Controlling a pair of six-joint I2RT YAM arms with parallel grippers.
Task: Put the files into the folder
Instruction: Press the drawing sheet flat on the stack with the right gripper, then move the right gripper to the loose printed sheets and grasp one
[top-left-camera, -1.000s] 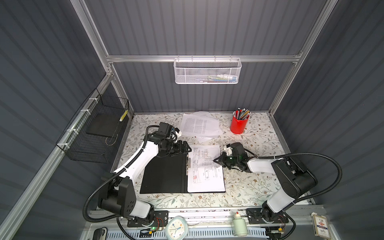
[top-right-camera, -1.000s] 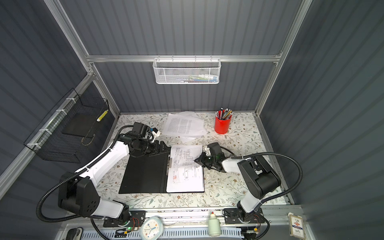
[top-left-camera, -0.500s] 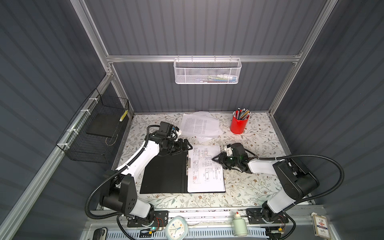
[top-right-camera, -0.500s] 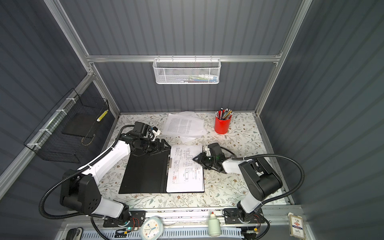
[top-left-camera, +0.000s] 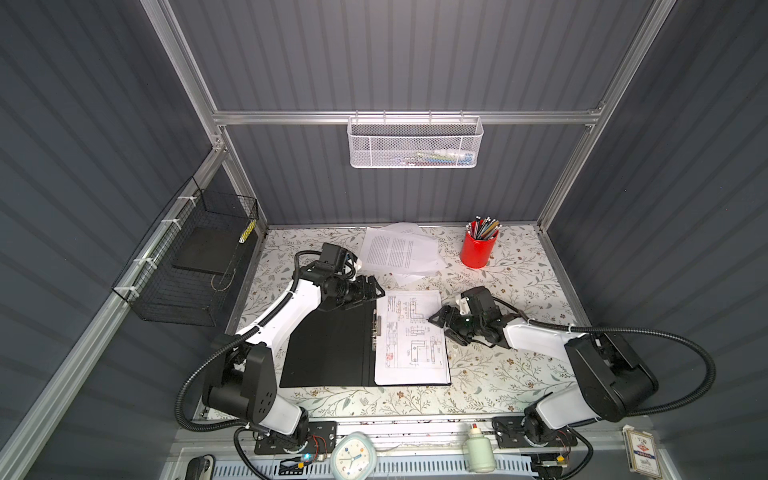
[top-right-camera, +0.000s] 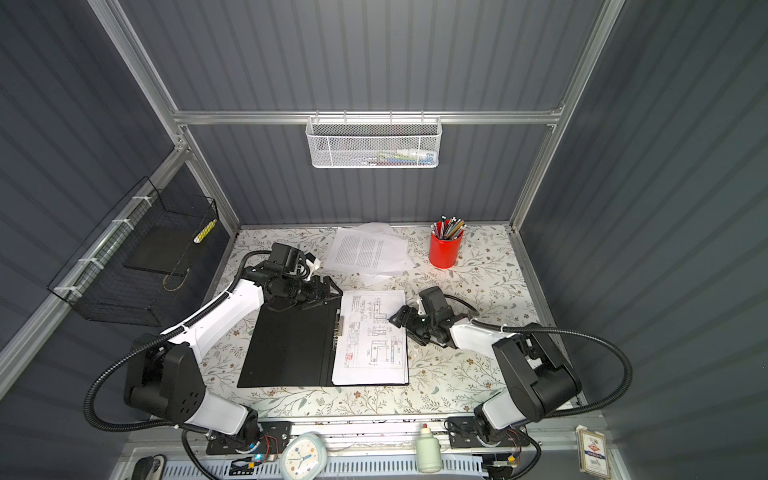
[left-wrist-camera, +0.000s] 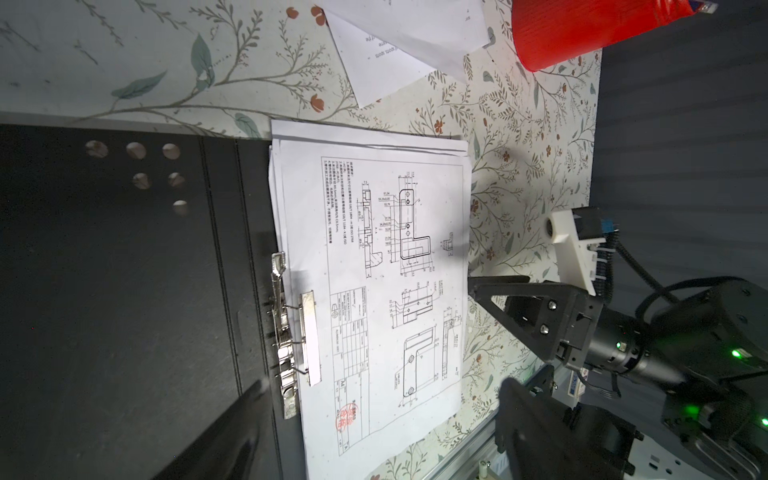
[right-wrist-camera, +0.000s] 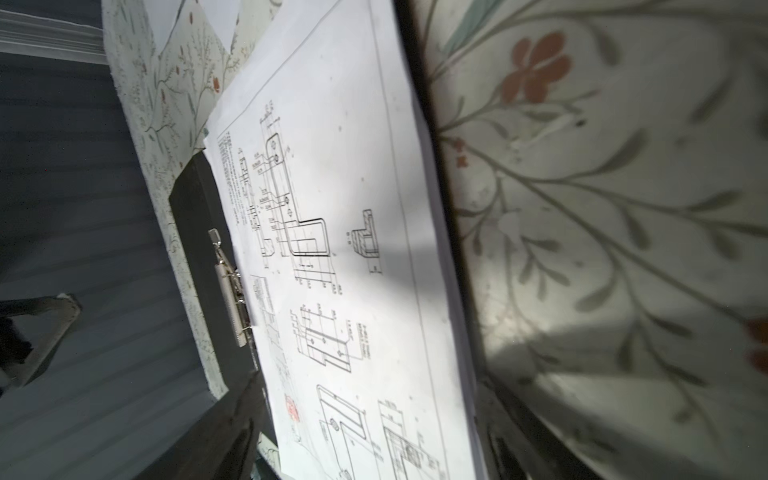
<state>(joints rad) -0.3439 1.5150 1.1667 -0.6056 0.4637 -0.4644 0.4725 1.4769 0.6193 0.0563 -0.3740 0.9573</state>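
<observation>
1. Folder (top-left-camera: 328, 353) lies open mid-counter (top-left-camera: 519, 365), black inside up. A stack (top-left-camera: 411, 336) of files, diagram on top, sits on its right half beside the clip (top-left-camera: 377, 328). A back pile (top-left-camera: 399, 251) of files lies fanned near the rear wall.
2. Right gripper (top-left-camera: 439, 327) is low, just beside the stack's outer edge, jaws wide apart, nothing in them. A sideways brush there could skew the sheets, which sit staggered at the far edge.
3. Left gripper (top-left-camera: 374, 291) hovers at the folder's far edge near the spine, jaws wide too, empty.
4. Trouble ahead: the back pile's sheets overlap and lie flat, so a pinch may drag several or crumple one. The red cup (top-left-camera: 478, 249) just beside could tip.
5. Can't tell whether the clip presses the stack; if not, sheets may slide when the cover shuts.
6. Count: one folder, one clip, six dots (left-wrist-camera: 136, 150) at the cover's corner, one cup, two grippers. Each pile shows at least three sheets; exact number unclear.
</observation>
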